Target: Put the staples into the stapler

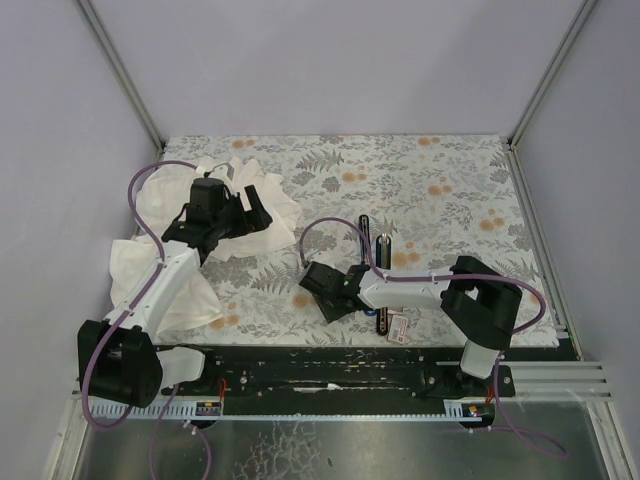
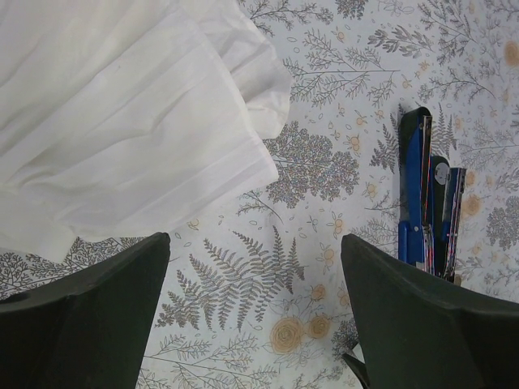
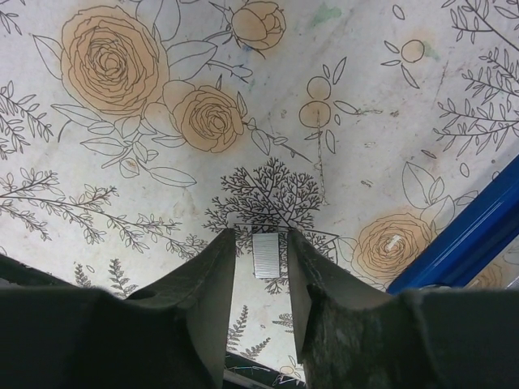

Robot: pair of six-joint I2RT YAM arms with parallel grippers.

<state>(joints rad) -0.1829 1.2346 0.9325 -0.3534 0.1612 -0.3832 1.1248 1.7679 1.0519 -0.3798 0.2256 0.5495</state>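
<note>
The stapler point(image 1: 374, 248) lies opened out flat on the floral mat, right of centre; its blue arm and metal channel point(image 2: 413, 186) show in the left wrist view, and a blue edge point(image 3: 470, 235) in the right wrist view. A short silvery strip of staples point(image 3: 265, 255) lies on the mat between the fingers of my right gripper point(image 3: 259, 233), with a narrow gap on each side and nothing gripped. The tiny white staples box with a red label point(image 1: 398, 328) sits by the mat's near edge. My left gripper point(image 2: 255, 243) hovers wide open and empty over the cloth's edge.
A large white cloth point(image 1: 160, 270) is heaped along the left side of the mat, under the left arm point(image 2: 122, 113). A black rail point(image 1: 330, 365) runs along the near edge. Grey walls close in the back and sides.
</note>
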